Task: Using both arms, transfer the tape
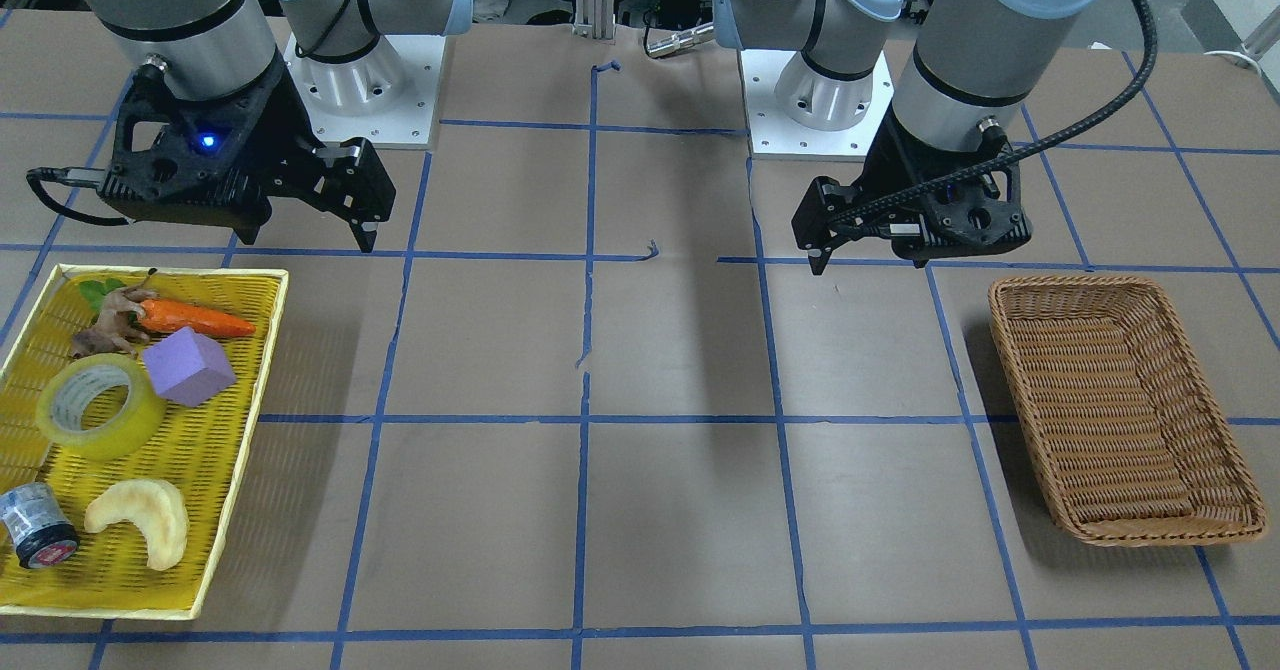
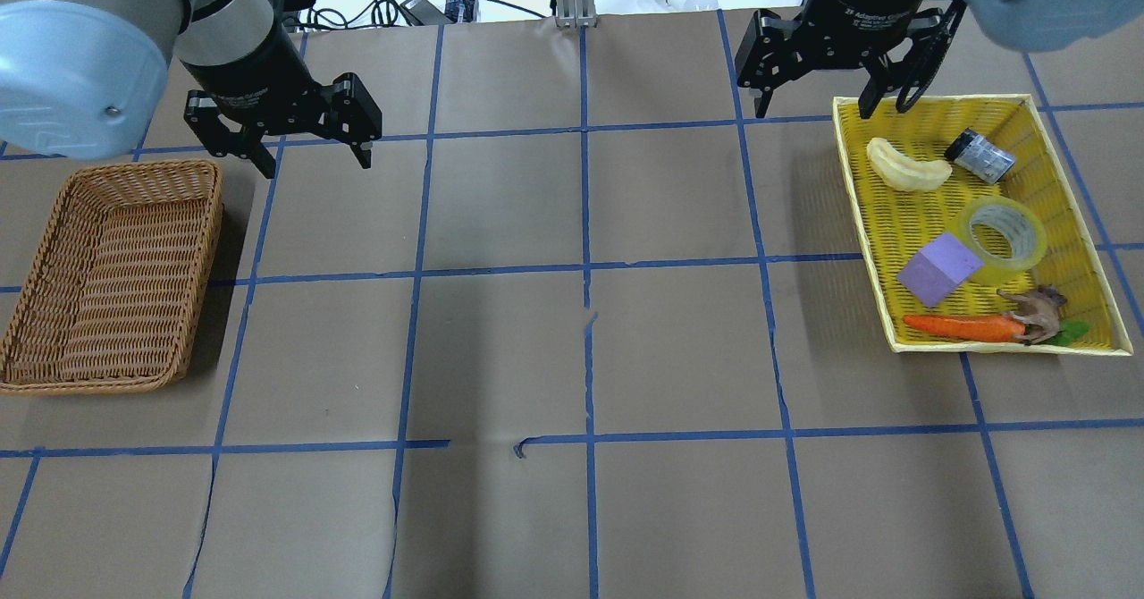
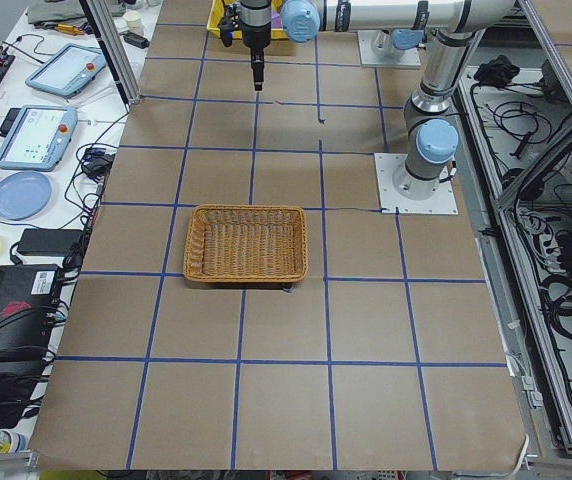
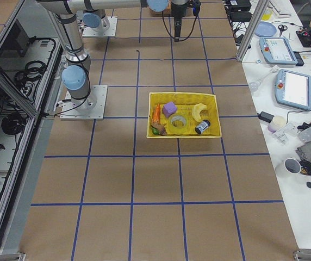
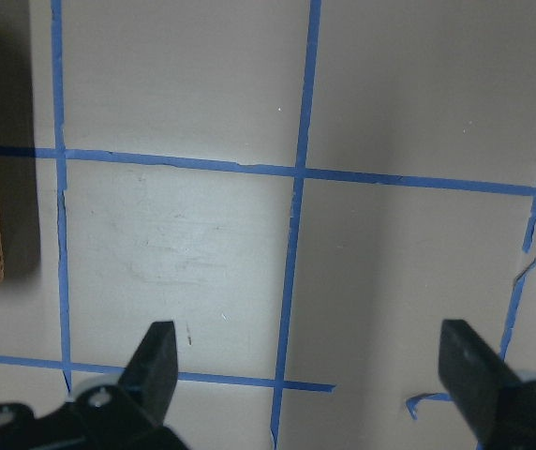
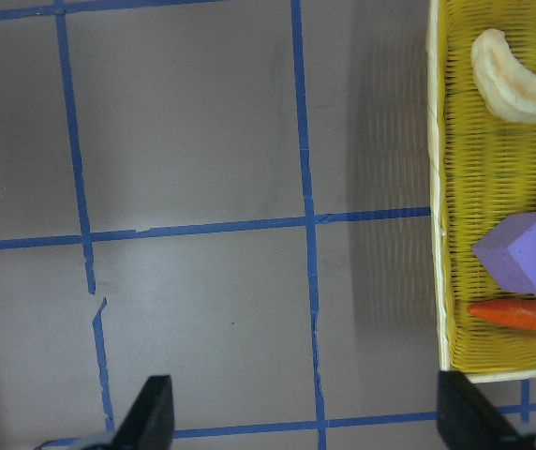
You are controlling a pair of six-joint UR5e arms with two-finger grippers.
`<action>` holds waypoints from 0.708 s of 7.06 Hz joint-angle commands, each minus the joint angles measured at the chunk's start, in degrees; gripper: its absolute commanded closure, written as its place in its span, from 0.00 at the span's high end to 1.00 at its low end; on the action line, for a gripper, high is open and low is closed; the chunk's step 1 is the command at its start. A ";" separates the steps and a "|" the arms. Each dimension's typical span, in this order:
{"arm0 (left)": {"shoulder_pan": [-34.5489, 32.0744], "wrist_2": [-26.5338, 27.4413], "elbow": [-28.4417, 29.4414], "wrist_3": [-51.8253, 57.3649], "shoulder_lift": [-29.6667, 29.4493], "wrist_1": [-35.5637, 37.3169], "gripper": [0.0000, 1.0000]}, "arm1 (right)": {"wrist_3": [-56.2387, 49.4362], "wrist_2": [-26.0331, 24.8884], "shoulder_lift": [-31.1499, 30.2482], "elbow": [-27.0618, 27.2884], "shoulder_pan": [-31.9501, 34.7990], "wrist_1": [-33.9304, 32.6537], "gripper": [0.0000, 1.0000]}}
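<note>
The tape (image 1: 100, 405), a translucent yellow roll with a whitish core, lies flat in the yellow tray (image 1: 205, 470) beside a purple cube. It also shows in the overhead view (image 2: 1003, 232) and the exterior right view (image 4: 178, 122). My right gripper (image 2: 813, 109) is open and empty, hovering above the table just off the tray's far corner (image 1: 305, 235), well apart from the tape. My left gripper (image 2: 316, 163) is open and empty, above the table beside the wicker basket (image 2: 116, 268). Both wrist views show spread fingertips over bare table.
The tray also holds a purple cube (image 1: 187, 365), a carrot (image 1: 195, 318), a brown toy animal (image 1: 110, 320), a pale peeled banana (image 1: 140, 520) and a grey-black cylinder with a red end (image 1: 35, 525). The basket (image 1: 1120, 410) holds nothing. Blue tape lines grid the brown table.
</note>
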 commanded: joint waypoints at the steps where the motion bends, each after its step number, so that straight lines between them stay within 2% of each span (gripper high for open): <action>1: 0.00 0.00 -0.05 0.00 -0.12 -0.01 1.00 | 0.02 0.00 0.01 -0.10 -0.03 0.16 1.00; 5: 0.09 0.35 -0.14 0.00 -0.20 0.08 1.00 | -0.60 0.00 0.10 0.16 -0.03 0.16 1.00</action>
